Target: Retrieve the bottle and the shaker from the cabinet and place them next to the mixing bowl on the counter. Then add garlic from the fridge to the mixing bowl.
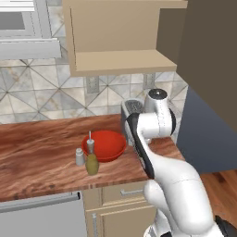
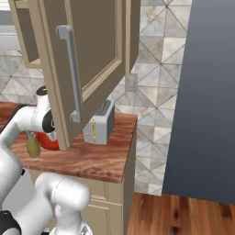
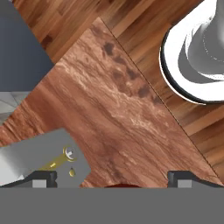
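The red mixing bowl sits on the reddish-brown counter. Just in front of it stand the olive-yellow bottle and, to its left, the small grey shaker. From the right side the bowl and bottle peek out past the cabinet door. The cabinet above is open, its shelf bare. My gripper points down at the counter with its fingertips wide apart and nothing between them. The grey fridge stands shut at the right.
A silver toaster stands at the counter's right end, close to my hand, and shows in the hand view as the toaster. The open door's handle juts toward me. Wood floor lies before the fridge.
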